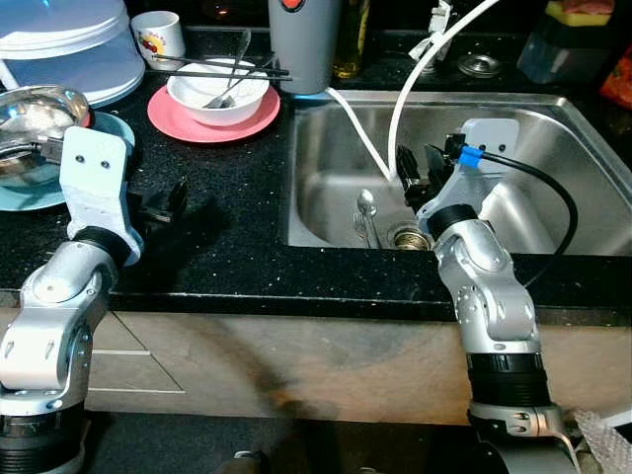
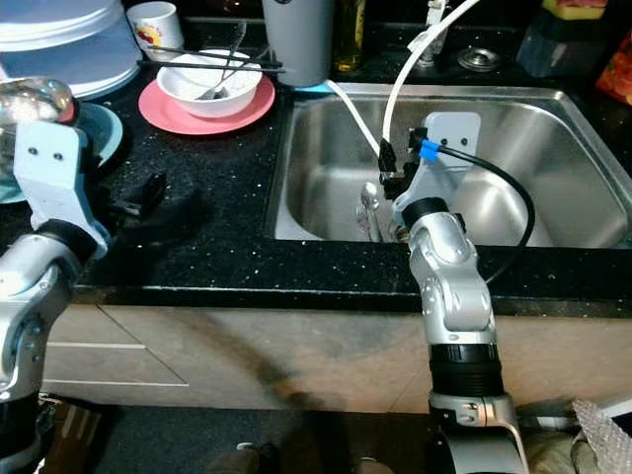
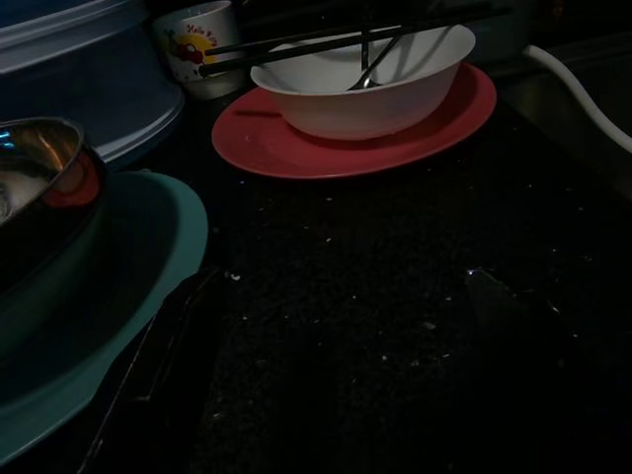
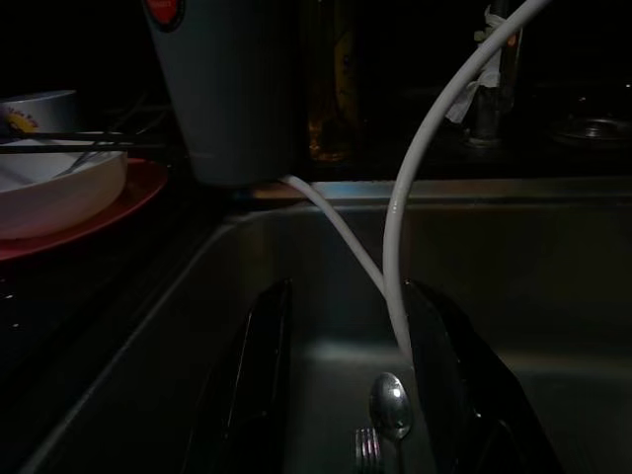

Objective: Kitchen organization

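**Two hands, one over the sink, one over the bench**

Right hand (image 1: 420, 168) above the stainless sink (image 1: 533, 133), fingers (image 4: 259, 375) spread apart, nothing between them. Just below, near the drain (image 1: 410, 237): a spoon (image 1: 366, 205) and a fork (image 4: 367, 449) lying side by side on the sink floor, untouched. Two white hoses (image 1: 415, 89) curving down into the basin, one passing close by the right hand's fingers.

Left hand (image 1: 170, 202) hovering over the black speckled bench (image 1: 237, 197), fingers parted and empty, between the teal plate (image 3: 148, 286) and the sink. On that teal plate, a steel bowl (image 1: 35, 114). Farther back: a white bowl (image 1: 217, 89) seated on a red plate (image 1: 262, 120), a utensil leaning inside it and black chopsticks (image 1: 222, 69) laid across its rim. Behind these, a small printed cup (image 1: 158, 38) and a pale blue lidded container (image 1: 69, 49). At the sink's back corner, a grey cylindrical vessel (image 1: 304, 44) upright, with an amber bottle (image 1: 351, 39) just beside it.
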Robot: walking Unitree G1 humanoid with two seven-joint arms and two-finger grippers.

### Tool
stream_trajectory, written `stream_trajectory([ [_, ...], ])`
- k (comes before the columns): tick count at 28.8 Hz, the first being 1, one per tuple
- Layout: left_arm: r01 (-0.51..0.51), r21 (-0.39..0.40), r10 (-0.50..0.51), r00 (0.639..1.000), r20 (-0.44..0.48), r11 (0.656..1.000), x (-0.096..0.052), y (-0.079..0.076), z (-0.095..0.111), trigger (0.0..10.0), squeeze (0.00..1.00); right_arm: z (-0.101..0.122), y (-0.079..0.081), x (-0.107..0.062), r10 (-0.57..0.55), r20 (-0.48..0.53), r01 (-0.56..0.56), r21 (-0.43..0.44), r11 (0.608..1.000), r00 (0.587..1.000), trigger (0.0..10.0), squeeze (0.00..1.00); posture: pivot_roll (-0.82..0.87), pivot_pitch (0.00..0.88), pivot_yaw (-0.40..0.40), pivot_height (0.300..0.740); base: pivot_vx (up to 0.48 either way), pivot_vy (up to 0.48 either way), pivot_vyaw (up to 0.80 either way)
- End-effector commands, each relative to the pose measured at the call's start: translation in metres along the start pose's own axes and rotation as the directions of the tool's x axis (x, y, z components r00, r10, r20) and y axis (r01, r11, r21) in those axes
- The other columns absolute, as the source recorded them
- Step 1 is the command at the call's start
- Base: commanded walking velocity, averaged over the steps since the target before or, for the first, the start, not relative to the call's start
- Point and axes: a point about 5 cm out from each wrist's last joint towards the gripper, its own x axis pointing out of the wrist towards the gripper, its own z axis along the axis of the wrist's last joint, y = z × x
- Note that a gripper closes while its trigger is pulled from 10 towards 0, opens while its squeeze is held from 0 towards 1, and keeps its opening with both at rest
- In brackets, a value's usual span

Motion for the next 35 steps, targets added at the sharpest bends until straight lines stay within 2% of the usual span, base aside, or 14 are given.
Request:
stream_trajectory([
  [1,0.012,0.001,-0.012,1.0,0.0,1.0,-0.001,-0.0021,0.0006,10.0,0.0,-0.0025,0.0019,-0.0002,0.007,-0.011,-0.007,0.002,1.0,1.0,10.0,0.0,0.07,0.099,-0.014,0.74,0.0,0.48,0.0],
  [10,0.03,-0.003,-0.03,0.999,-0.016,1.0,-0.0018,-0.0031,-0.0013,10.0,0.0,-0.0033,0.0027,-0.0015,0.006,-0.012,-0.006,0.003,1.0,1.0,10.0,0.0,0.07,0.094,-0.011,0.74,0.0,0.461,0.0],
  [21,0.069,0.041,-0.066,0.995,-0.069,0.997,-0.0019,-0.0035,-0.0044,10.0,0.0,-0.0049,0.003,-0.0027,0.003,-0.014,-0.002,0.01,1.0,1.0,10.0,0.0,0.07,0.094,-0.002,0.74,0.0,0.0,0.0],
  [33,0.065,0.078,-0.057,0.994,-0.097,0.995,-0.0035,-0.0033,-0.0072,10.0,0.0,-0.0061,0.001,-0.0046,-0.005,-0.018,0.005,0.008,1.0,1.0,10.0,0.0,0.07,0.102,-0.002,0.74,0.0,-0.47,0.0],
  [35,0.047,0.065,-0.041,0.995,-0.091,0.997,-0.0031,-0.0022,-0.0065,10.0,0.0,-0.0061,0.0011,-0.0046,-0.004,-0.019,0.004,0.009,1.0,1.0,10.0,0.0,0.07,0.102,-0.003,0.74,0.0,0.0,0.0],
])
